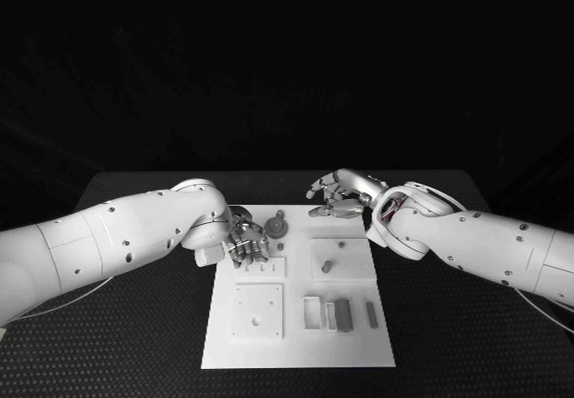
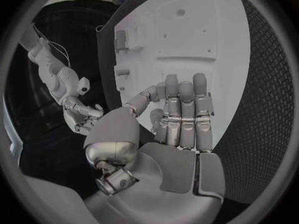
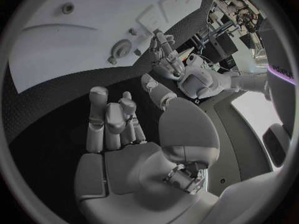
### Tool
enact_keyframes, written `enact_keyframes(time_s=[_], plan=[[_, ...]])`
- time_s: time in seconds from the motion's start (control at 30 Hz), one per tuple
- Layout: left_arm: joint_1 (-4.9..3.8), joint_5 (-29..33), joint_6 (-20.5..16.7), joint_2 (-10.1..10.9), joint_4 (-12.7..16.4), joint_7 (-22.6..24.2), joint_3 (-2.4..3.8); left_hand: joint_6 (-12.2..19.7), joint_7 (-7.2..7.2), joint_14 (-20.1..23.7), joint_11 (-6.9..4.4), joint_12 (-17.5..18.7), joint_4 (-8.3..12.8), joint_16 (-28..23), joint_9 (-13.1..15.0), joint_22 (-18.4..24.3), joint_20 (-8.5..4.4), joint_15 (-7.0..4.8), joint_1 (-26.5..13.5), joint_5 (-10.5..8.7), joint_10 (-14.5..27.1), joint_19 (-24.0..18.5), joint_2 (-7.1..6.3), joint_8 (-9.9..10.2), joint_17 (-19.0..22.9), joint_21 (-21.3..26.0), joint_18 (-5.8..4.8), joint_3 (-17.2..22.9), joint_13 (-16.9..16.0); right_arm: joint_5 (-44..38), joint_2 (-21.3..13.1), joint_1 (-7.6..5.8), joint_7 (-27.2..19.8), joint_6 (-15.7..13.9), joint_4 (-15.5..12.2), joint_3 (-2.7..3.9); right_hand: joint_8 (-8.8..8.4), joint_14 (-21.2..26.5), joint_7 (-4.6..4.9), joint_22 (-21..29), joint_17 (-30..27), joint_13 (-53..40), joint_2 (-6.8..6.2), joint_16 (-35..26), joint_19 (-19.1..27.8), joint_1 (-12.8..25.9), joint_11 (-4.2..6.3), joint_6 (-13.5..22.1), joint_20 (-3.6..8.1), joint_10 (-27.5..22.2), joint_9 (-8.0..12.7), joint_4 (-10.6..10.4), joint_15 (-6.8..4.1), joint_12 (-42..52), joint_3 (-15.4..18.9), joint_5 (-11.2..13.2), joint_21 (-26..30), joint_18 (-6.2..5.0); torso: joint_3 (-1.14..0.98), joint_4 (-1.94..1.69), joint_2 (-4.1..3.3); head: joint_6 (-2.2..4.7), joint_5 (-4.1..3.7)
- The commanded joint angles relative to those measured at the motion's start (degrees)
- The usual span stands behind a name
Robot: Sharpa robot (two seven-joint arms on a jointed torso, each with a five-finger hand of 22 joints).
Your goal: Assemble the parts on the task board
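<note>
Head view: I see the task board (image 1: 299,340) lying flat in the middle of the black bench (image 1: 143,332), with small grey parts on it: a round toothed piece (image 1: 278,225) near the far edge, a short peg (image 1: 328,266) in a square plate, and slim blocks (image 1: 342,314) toward the near right. My left hand (image 1: 246,244) hovers over the board's far left corner, fingers curled in and close together, holding nothing. My right hand (image 1: 340,196) hangs just past the board's far edge, fingers loosely curled, empty.
</note>
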State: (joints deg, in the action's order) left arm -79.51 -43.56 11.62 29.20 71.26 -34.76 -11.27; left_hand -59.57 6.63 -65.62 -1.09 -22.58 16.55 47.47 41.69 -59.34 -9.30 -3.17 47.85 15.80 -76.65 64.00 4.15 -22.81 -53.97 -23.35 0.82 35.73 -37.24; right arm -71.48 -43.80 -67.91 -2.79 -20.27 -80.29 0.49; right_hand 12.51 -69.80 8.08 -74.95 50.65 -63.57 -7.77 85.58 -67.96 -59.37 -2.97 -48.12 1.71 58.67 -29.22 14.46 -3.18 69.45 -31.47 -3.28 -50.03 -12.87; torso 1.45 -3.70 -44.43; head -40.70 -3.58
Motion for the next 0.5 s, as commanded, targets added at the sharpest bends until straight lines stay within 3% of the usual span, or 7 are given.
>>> enact_keyframes(time_s=[0.03, 0.17, 0.27, 0.5], plan=[[-0.07, -2.8, 1.2, -0.3, -0.1, -0.3, 0.01, -4.2, -3.76, 0.0, -0.52, -0.2, 0.0, 0.3, 0.0, -0.1, 0.12, -0.47, 0.3, 0.27, 0.0, 0.3, 0.46, -0.2, 0.1, -0.3, 0.50, 0.3, -0.1, 0.0, 0.0, 0.00, -0.1, 0.6, 0.0, 0.03, 0.09, 0.5, 1.64, -0.8, -0.1, 0.1, -0.12, -0.3, 0.3, -0.5, -0.25, 1.1, 0.25, -0.3, 0.1, -0.3, 0.13, -0.3, -0.1, -0.1, 0.2, -2.13, 0.05, -0.03, -0.03, -0.12, -0.13], [-0.06, -4.6, 0.4, -0.4, -0.1, -0.3, -0.19, -4.2, -3.76, 0.0, -0.53, -0.3, 0.0, 0.3, 0.0, -0.2, 0.11, -0.48, 0.3, 0.25, 0.0, 0.3, 0.47, -0.2, 0.1, -0.3, 0.50, 0.3, -0.1, 0.0, 0.1, 0.00, -0.1, 0.6, -0.1, 0.03, 0.10, 0.5, 1.64, -0.8, -0.1, 0.1, -0.12, -0.3, 0.3, -0.5, -0.25, 1.1, 0.24, -0.3, 0.1, -0.3, 0.13, -0.3, -0.1, -0.1, 0.2, -2.13, 0.08, -0.04, -0.02, -0.23, -0.20], [-0.07, -5.2, 0.2, -0.5, -0.1, -0.2, -1.35, -4.2, -3.77, 0.0, -0.54, -0.3, 0.0, 0.4, 0.1, -0.2, 0.09, -0.49, 0.3, 0.26, 0.0, 0.4, 0.49, -0.2, 0.2, -0.3, 0.51, 0.3, -0.2, 0.0, 0.0, 0.00, -0.1, 0.7, -0.1, 0.03, 0.10, 0.5, 1.64, -0.8, -0.1, 0.1, -0.11, -0.3, 0.3, -0.5, -0.24, 1.1, 0.23, -0.3, 0.1, -0.3, 0.12, -0.3, -0.1, -0.1, 0.2, -2.13, 0.09, -0.07, -0.01, -0.35, -0.31], [-0.03, -5.2, 0.6, -0.8, -0.3, 0.1, -1.90, -4.2, -3.77, 0.1, -0.54, -0.4, 0.0, 0.5, 0.2, -0.3, 0.08, -0.51, 0.3, 0.10, 0.1, 0.3, 0.59, -0.2, 0.3, -0.3, 0.49, 0.3, -0.2, 0.0, 0.1, 0.00, -0.1, 0.8, 0.0, 0.04, 0.11, 0.5, 1.64, -0.8, -0.1, 0.1, -0.11, -0.3, 0.3, -0.5, -0.24, 1.1, 0.21, -0.3, 0.1, -0.3, 0.12, -0.3, 0.0, -0.1, 0.3, -2.13, 0.10, -0.02, -0.03, -0.61, -0.48]])
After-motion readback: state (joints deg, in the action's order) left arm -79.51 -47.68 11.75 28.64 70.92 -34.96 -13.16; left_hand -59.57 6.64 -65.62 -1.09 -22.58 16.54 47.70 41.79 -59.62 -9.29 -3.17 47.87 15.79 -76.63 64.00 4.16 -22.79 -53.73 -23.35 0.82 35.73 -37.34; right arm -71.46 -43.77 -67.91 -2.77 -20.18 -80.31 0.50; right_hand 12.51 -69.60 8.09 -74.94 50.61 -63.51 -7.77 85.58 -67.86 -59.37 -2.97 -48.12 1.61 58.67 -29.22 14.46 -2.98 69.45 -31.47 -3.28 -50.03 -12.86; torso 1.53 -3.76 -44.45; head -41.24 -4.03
